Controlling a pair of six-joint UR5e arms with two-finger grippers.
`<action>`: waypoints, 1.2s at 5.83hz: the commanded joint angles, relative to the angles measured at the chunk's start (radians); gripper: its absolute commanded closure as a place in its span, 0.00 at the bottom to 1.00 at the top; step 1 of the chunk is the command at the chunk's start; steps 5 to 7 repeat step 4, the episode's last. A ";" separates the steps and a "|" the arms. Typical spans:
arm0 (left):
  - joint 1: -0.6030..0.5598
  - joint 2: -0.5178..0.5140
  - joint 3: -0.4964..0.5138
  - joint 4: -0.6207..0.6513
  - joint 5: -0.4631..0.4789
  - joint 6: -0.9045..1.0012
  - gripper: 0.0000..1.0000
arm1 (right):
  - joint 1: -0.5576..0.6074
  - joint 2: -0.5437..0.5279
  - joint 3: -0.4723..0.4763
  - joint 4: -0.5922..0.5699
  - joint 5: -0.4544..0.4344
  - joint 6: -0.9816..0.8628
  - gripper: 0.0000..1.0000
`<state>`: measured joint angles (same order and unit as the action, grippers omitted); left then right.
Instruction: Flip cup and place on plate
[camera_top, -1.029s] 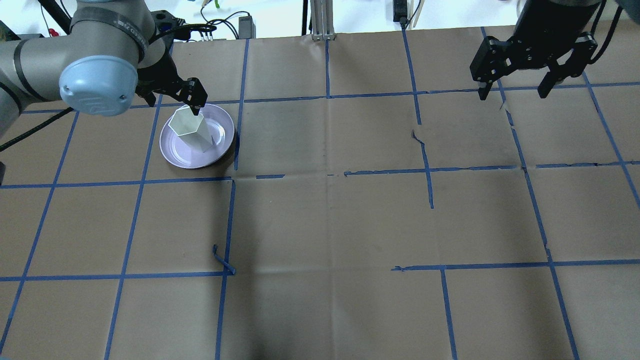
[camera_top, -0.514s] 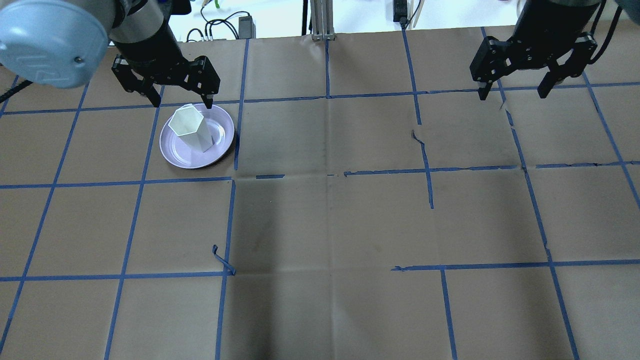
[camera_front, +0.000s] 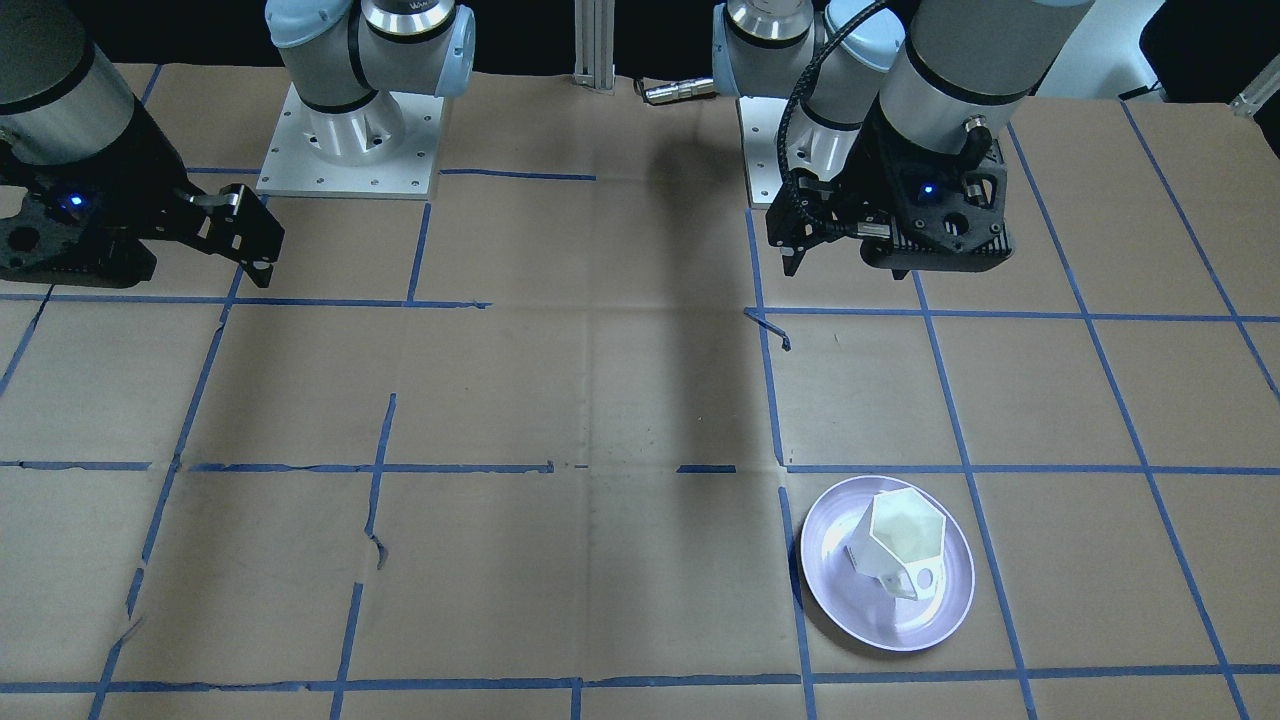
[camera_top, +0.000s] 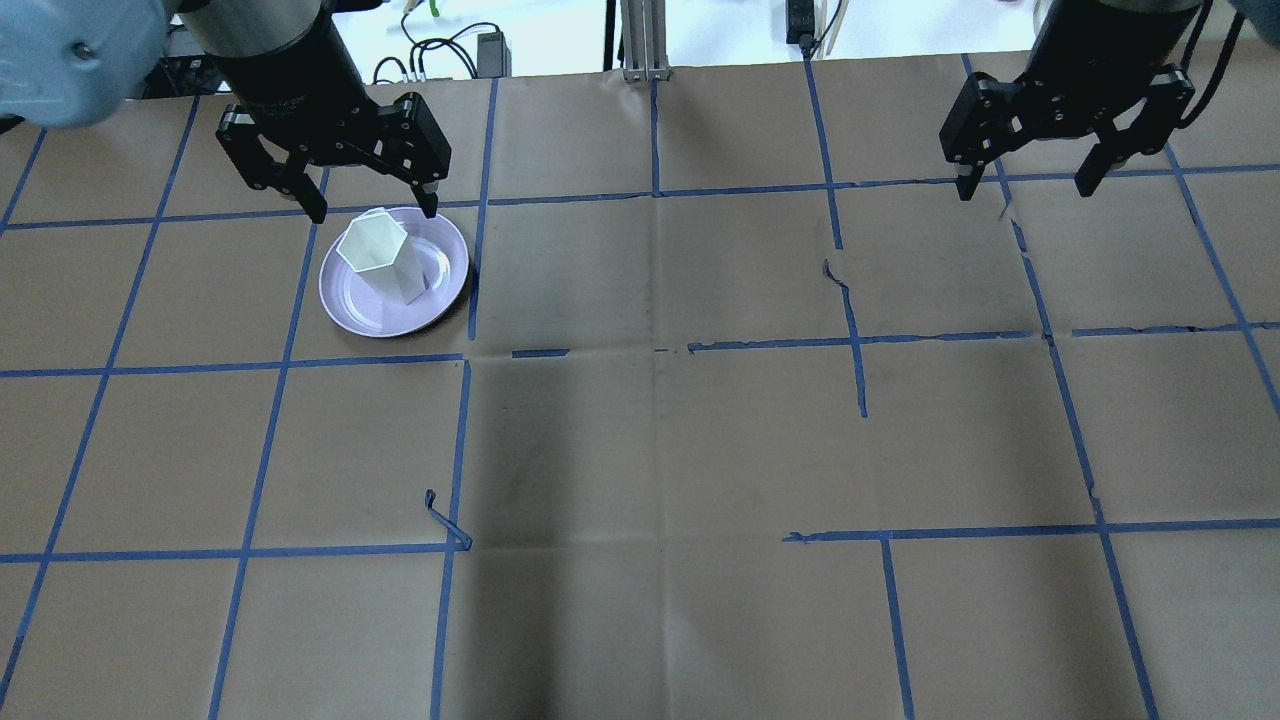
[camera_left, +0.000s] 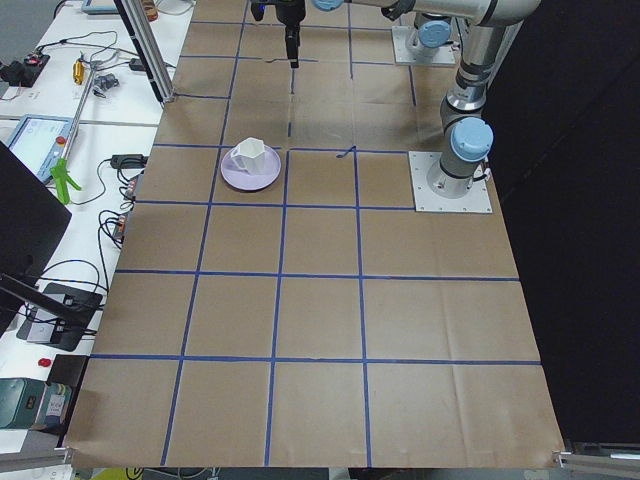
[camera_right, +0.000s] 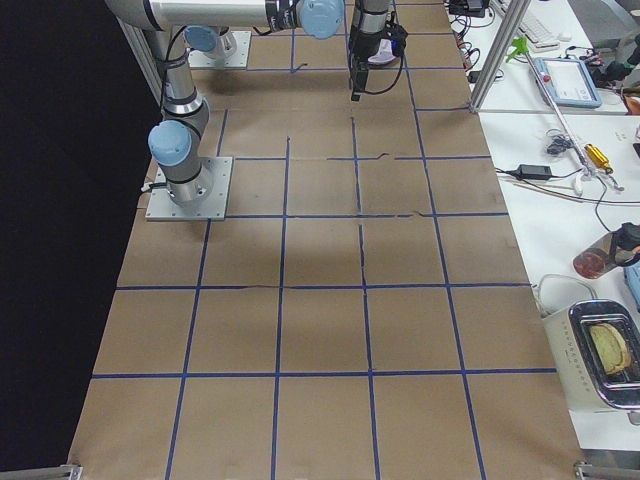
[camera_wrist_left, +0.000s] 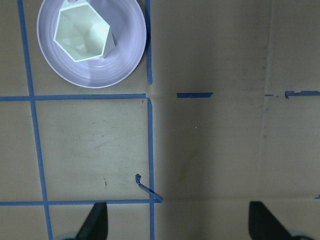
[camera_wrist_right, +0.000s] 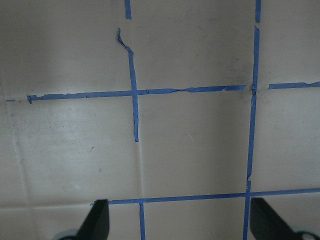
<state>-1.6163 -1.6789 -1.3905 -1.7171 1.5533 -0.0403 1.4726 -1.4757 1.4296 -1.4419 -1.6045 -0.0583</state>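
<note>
The white faceted cup (camera_top: 378, 259) stands upright, mouth up, on the pale lavender plate (camera_top: 350, 305) at the table's far left. It also shows in the front view as cup (camera_front: 898, 545) on plate (camera_front: 845, 600), handle toward the camera, and in the left wrist view as cup (camera_wrist_left: 82, 36) on plate (camera_wrist_left: 125, 55). My left gripper (camera_top: 367, 205) is open and empty, raised high above the table over the plate's near-robot side. My right gripper (camera_top: 1025, 185) is open and empty, raised at the far right.
Brown paper with a blue tape grid covers the table (camera_top: 660, 440). A loose curl of tape (camera_top: 445, 525) sticks up left of centre. The arm bases (camera_front: 350, 140) stand at the robot's edge. A bench with cables and tools runs along the table's far edge.
My left gripper has let go of the cup and lifted up and back toward the robot. The cup stays on the plate. The right arm has not moved.
</note>
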 joint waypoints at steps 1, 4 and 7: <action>0.000 -0.001 -0.011 -0.006 0.004 -0.001 0.01 | 0.000 0.000 0.000 0.000 0.000 0.000 0.00; 0.000 -0.007 -0.016 0.001 0.004 -0.001 0.01 | 0.000 0.000 0.000 0.000 0.001 0.000 0.00; 0.000 -0.007 -0.016 0.001 0.004 -0.001 0.01 | 0.000 0.000 0.000 0.000 0.001 0.000 0.00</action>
